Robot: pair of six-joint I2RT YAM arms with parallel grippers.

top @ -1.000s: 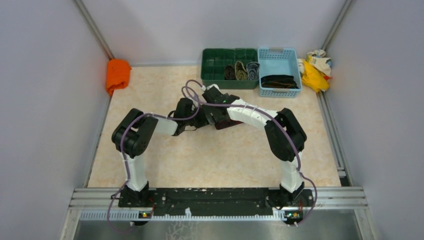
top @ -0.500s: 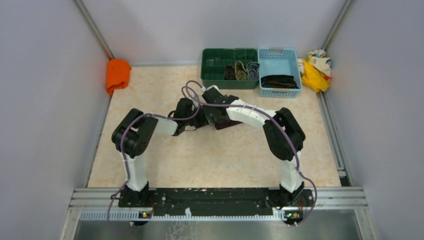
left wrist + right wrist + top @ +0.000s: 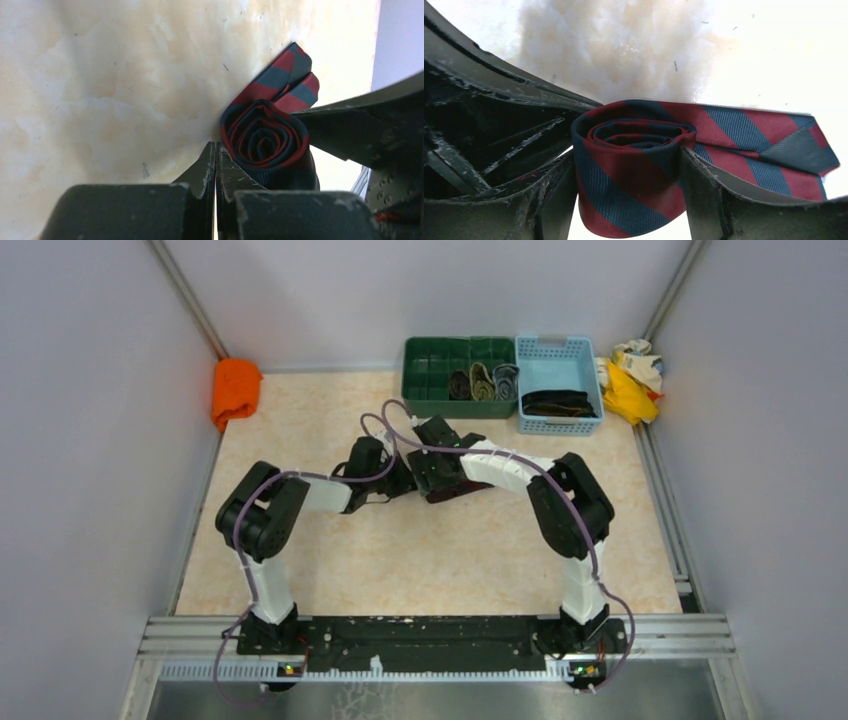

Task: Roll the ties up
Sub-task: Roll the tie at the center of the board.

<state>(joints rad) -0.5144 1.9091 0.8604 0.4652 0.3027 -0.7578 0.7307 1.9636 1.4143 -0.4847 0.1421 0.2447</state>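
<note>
Top external view: you see two arms meeting over the middle of the table (image 3: 450, 550), with the left gripper (image 3: 400, 480) and right gripper (image 3: 437, 478) close together. What lies beneath them is hidden here. At the far edge stand one green tray (image 3: 430, 390) holding three rolled ties (image 3: 483, 382) side by side, and one blue basket (image 3: 555, 343) just right of it holding dark ties (image 3: 557, 402) too bunched to count. One orange cloth (image 3: 236, 388) lies at the far left and a heap of rags (image 3: 632, 375) at the far right.

Wrist views show what the top view hides. One red and navy tie (image 3: 639, 140) sits wound into a coil on the table, its pointed end trailing flat. The right gripper (image 3: 626, 200) is closing on the coil, one finger on each side. The left gripper (image 3: 215, 150) has its fingers pressed together on nothing, and the coil (image 3: 265, 135) lies just beside them.
</note>
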